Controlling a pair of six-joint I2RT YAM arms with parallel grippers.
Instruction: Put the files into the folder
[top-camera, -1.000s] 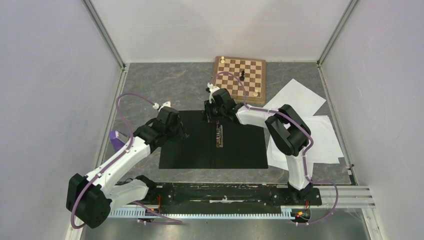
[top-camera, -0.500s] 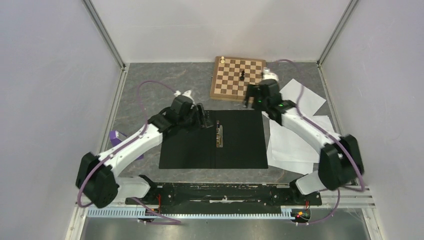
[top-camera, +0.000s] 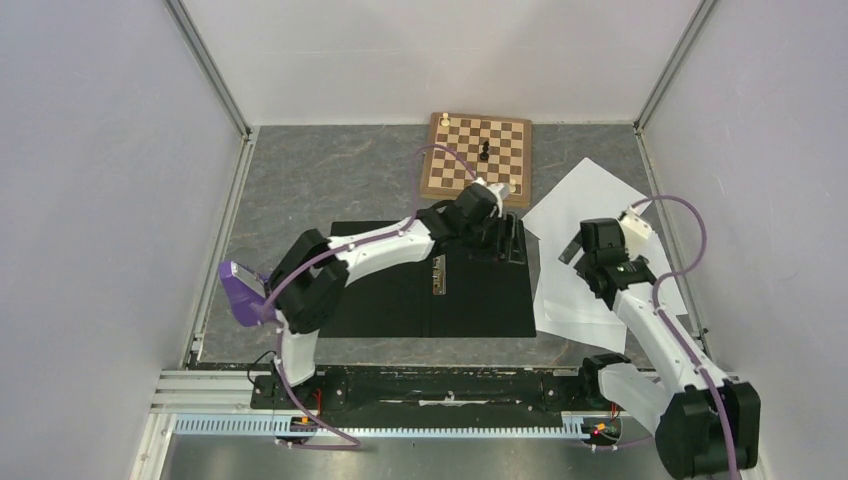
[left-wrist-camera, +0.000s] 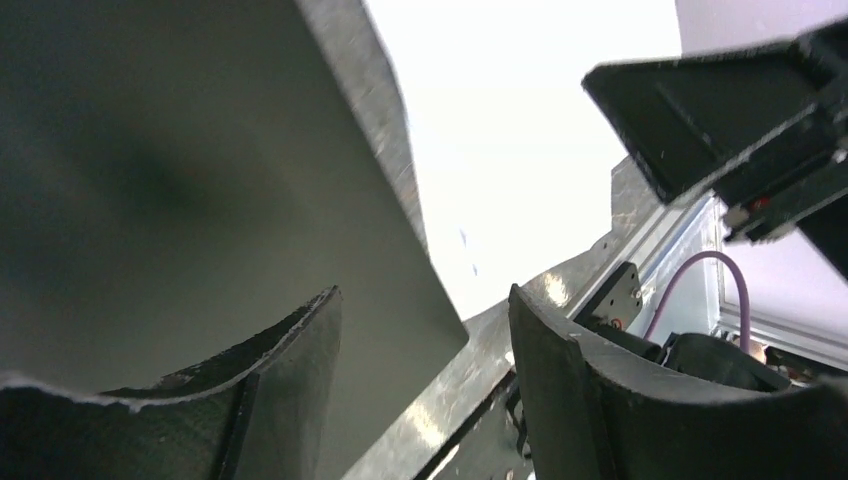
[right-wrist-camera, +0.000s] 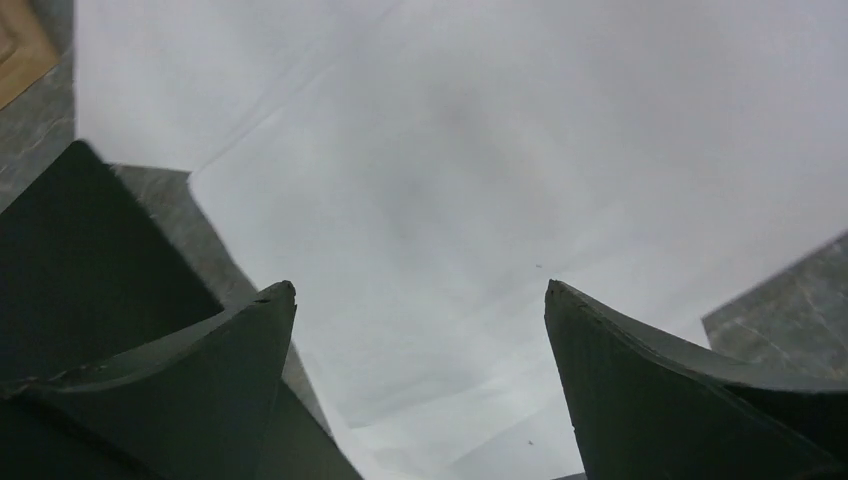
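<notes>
White files (top-camera: 590, 195) 3+, blk folder (top-camera: 480, 300) x1

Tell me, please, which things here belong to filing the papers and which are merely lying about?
For the job: files, folder.
Lying about: chessboard, purple metronome.
</notes>
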